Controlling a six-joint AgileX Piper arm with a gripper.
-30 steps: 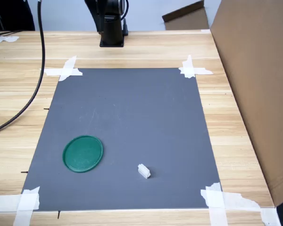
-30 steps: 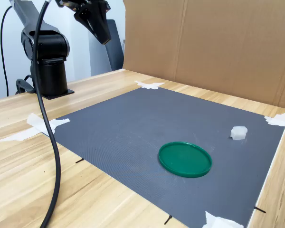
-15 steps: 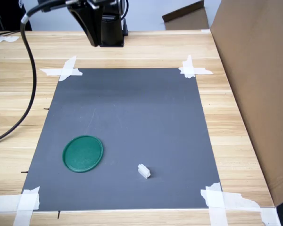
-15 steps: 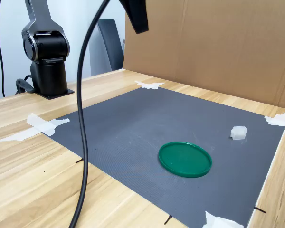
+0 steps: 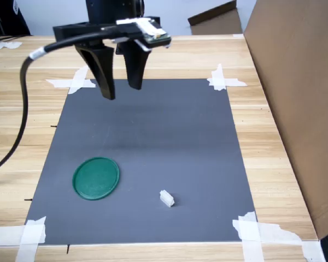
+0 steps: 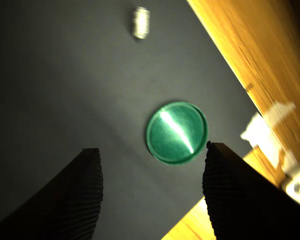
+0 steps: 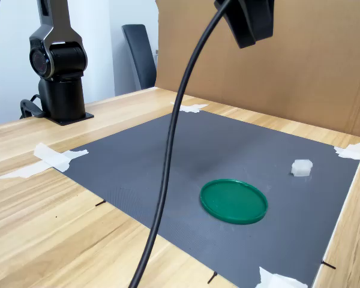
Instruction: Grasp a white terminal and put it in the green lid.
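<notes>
The green lid [image 5: 96, 178] lies flat on the grey mat [image 5: 169, 131], near the front on the first exterior view's left. The white terminal [image 5: 167, 198] rests on the mat to the lid's right, apart from it. My gripper [image 5: 122, 91] hangs high over the mat's far part, open, with nothing between its fingers [image 5: 105, 76]. In the wrist view both dark fingers [image 6: 85, 195] frame the lid [image 6: 176, 132], and the terminal [image 6: 140, 22] shows blurred beyond it. The second exterior view shows the lid [image 7: 234, 201], the terminal [image 7: 301, 168] and part of the gripper [image 7: 251, 27] at its upper edge.
A tall cardboard wall [image 5: 300, 109] stands along the first exterior view's right side. White tape strips [image 5: 224, 81] hold the mat's corners to the wooden table [image 5: 273, 164]. A black cable [image 7: 168, 156] hangs from the arm. The arm's base [image 7: 59, 72] stands behind the mat.
The arm has swung forward from its base, out over the far part of the mat, and the cable moved with it. Lid and terminal have not moved.
</notes>
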